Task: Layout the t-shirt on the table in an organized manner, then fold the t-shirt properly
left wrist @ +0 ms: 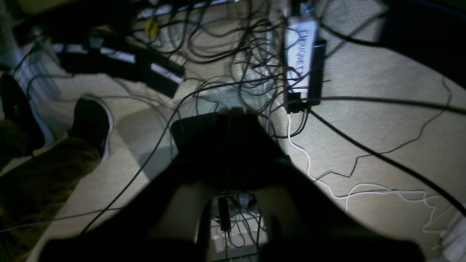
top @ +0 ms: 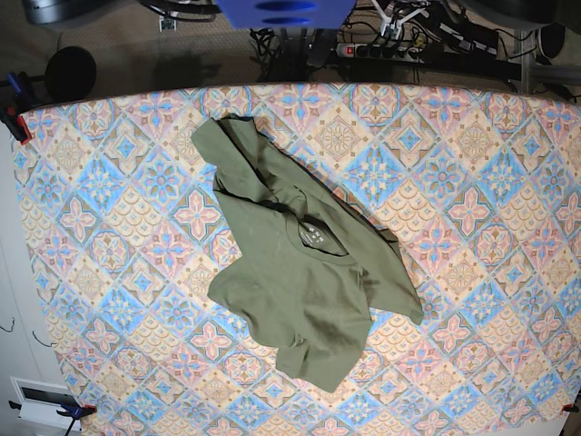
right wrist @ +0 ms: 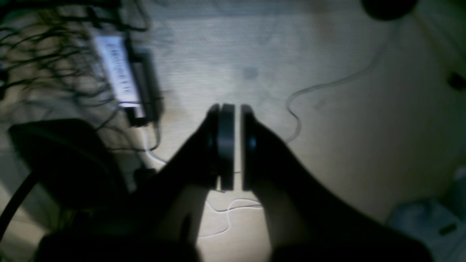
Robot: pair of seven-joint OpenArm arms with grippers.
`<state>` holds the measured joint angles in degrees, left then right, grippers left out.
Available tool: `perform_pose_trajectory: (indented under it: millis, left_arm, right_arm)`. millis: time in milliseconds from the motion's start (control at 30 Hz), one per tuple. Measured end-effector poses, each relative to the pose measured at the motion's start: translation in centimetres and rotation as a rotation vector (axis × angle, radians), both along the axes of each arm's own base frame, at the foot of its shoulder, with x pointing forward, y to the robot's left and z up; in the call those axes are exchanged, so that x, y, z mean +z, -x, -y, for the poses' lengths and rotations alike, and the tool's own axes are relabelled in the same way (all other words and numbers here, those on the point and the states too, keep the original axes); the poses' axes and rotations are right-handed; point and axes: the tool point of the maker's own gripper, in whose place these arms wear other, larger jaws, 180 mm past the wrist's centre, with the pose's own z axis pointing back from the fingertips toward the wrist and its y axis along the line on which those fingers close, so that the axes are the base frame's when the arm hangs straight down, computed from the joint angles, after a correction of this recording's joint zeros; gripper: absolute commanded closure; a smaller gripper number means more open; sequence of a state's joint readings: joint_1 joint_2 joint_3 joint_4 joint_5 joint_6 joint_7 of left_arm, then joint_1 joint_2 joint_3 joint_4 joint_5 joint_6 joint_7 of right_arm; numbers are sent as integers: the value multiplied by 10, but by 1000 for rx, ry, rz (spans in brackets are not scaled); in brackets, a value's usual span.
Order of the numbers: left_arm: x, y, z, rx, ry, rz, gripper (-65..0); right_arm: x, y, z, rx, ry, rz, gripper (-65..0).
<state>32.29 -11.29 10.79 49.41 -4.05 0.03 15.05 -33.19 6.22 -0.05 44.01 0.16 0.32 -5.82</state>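
The olive-green t-shirt [top: 300, 282] lies crumpled near the middle of the table [top: 490, 182] in the base view, bunched and partly folded over itself. Its collar with the small white label [top: 313, 232] faces up. Only parts of both arms show in the base view, along its top edge. The left gripper [left wrist: 229, 116] appears in the left wrist view as a dark shape with its fingers together, empty, over the floor. The right gripper [right wrist: 237, 109] appears in the right wrist view with its pads almost touching, empty, also over the floor. Neither wrist view shows the shirt or the table.
Below both grippers is beige carpet with tangled cables and a white power strip [left wrist: 302, 58]. A person's shoe [left wrist: 91, 120] and leg are at the left of the left wrist view. The blue robot base [top: 283, 11] stands behind the table's far edge.
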Motion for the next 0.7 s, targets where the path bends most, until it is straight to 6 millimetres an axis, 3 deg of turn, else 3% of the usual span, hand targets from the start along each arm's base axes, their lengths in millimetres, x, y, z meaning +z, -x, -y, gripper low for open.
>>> perform_pose_trajectory:
  millis: [67, 233, 400, 533, 600, 700]
  left_arm:
    - [9, -4, 2, -7, 7, 34, 0]
    - [36, -10, 2, -30, 18, 109, 0]
    - [66, -20, 17, -49, 66, 186, 0]
    - [90, -28, 24, -67, 91, 245, 0]
    - [99, -27, 26, -77, 100, 246, 0]
    - [116, -40, 32, -74, 114, 299, 0]
  right_arm:
    - [9, -4, 2, 27, -7, 28, -7]
    - [45, -24, 40, 94, 77, 128, 0]
    - [76, -29, 40, 68, 78, 206, 0]
    - [114, -42, 79, 69, 188, 275, 0]
    - [132, -57, 82, 84, 204, 323, 0]
    - [157, -89, 65, 125, 177, 430, 0]
